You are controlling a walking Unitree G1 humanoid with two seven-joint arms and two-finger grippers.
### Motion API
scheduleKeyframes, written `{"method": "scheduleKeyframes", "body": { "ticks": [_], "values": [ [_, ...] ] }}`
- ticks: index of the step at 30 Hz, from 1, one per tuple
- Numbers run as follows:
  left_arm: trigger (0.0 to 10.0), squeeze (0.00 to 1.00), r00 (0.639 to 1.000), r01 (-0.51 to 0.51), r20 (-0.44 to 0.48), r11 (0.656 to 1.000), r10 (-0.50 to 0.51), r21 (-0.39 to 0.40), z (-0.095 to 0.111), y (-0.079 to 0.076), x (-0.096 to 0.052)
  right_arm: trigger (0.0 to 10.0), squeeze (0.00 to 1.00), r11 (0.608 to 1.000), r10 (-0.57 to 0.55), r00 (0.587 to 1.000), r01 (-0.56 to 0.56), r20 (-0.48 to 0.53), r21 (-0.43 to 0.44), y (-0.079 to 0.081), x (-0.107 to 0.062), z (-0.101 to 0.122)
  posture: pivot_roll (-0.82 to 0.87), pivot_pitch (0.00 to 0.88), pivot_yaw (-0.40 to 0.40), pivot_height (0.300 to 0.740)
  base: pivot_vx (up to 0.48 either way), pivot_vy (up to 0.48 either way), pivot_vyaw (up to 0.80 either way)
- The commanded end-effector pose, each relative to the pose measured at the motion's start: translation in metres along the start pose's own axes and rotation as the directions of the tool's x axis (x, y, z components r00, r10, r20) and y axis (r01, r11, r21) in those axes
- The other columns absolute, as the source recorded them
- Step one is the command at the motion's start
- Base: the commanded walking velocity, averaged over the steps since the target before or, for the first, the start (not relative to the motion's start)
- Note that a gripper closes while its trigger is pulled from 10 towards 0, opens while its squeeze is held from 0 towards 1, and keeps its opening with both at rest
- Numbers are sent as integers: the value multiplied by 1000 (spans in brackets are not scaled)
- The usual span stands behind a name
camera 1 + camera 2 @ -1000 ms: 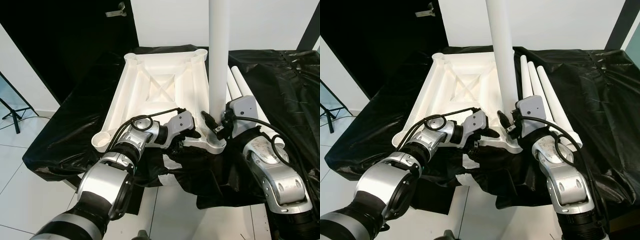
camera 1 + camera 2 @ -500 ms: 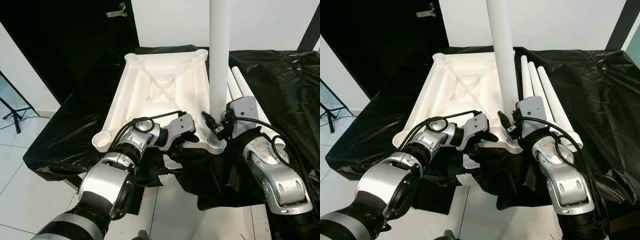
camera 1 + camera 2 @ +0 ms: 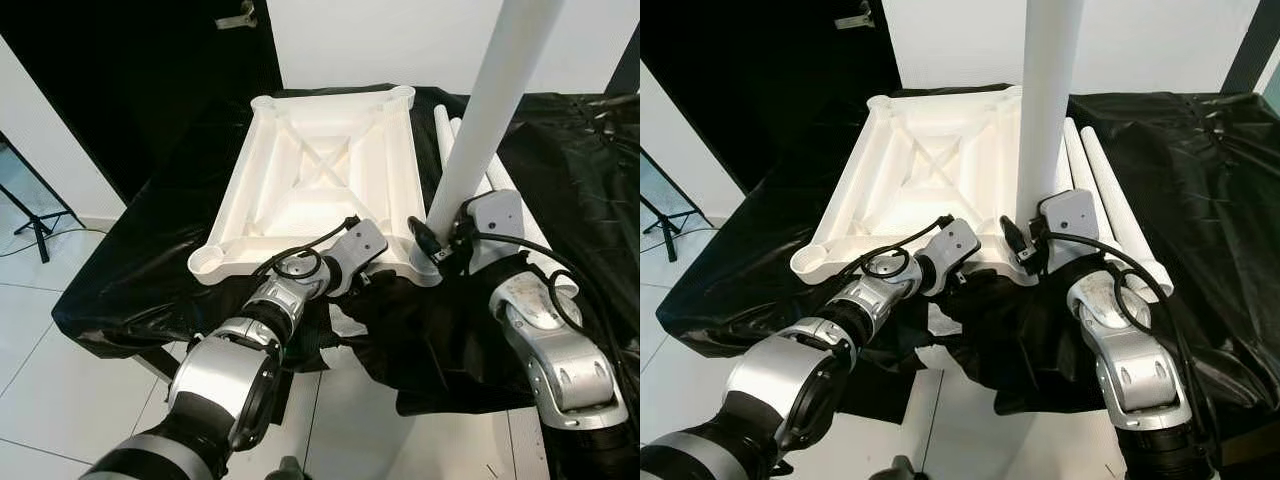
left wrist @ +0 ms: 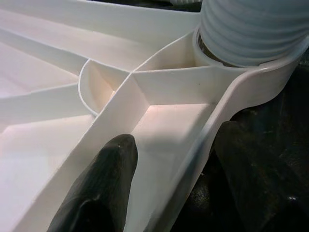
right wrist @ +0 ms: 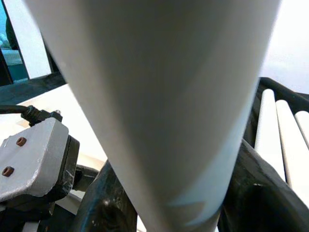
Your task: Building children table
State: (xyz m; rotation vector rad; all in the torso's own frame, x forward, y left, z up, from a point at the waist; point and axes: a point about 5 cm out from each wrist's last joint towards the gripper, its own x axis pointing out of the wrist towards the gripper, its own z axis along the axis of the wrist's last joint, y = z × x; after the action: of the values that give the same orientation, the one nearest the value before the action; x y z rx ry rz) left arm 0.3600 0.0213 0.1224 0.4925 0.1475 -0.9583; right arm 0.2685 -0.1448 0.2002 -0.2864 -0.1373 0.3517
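Two grippers share this step. The right gripper (image 3: 1025,247) has its black fingers (image 5: 104,205) closed around the base of a long white table leg (image 3: 1048,110), which stands up out of the near right corner socket (image 4: 231,58) of the upturned white tabletop (image 3: 320,170). In the left wrist view the leg's threaded end sits in the socket mouth with several ridges showing above the rim, so I judge it is not yet fully seated. The left gripper (image 3: 368,270) straddles the tabletop's near edge wall just beside that corner, one finger (image 4: 104,179) inside the tray and the other outside, jaws open around the rim, not yet gripping it.

To do this well, the leg should stay square to the socket while it turns; in the left eye view it appears to lean, so squaring it first would avoid cross-threading. The left hold needs to be firm so that the tabletop does not spin with the leg.

The tabletop's near edge lies close to the front edge of the table draped in black sheet (image 3: 130,270), with bare floor (image 3: 40,380) below, so pushing toward the robot risks sliding it off. Spare legs (image 3: 1110,200) lie just beside the right arm, crowding the wrist's swing, while the other corner sockets have open space above them.
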Motion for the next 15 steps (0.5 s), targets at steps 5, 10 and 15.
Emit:
{"method": "scheduleKeyframes", "body": {
  "ticks": [5,10,15],
  "values": [
    [10000,0,998,39,-52,999,-40,-14,-12,-17,5,10000,0,999,14,1000,-13,-28,33,3,-2,-5,33,0,99,740,0,0,0],
    [4863,0,948,311,-59,950,-312,-24,-20,-40,3,10000,0,999,12,1000,-11,-28,33,1,-1,-5,36,0,97,740,0,0,0],
    [4039,0,795,605,-45,796,-605,-27,-27,-61,-7,10000,0,999,12,1000,-11,-25,31,0,0,-4,39,0,95,740,0,0,0]
  ]
}}
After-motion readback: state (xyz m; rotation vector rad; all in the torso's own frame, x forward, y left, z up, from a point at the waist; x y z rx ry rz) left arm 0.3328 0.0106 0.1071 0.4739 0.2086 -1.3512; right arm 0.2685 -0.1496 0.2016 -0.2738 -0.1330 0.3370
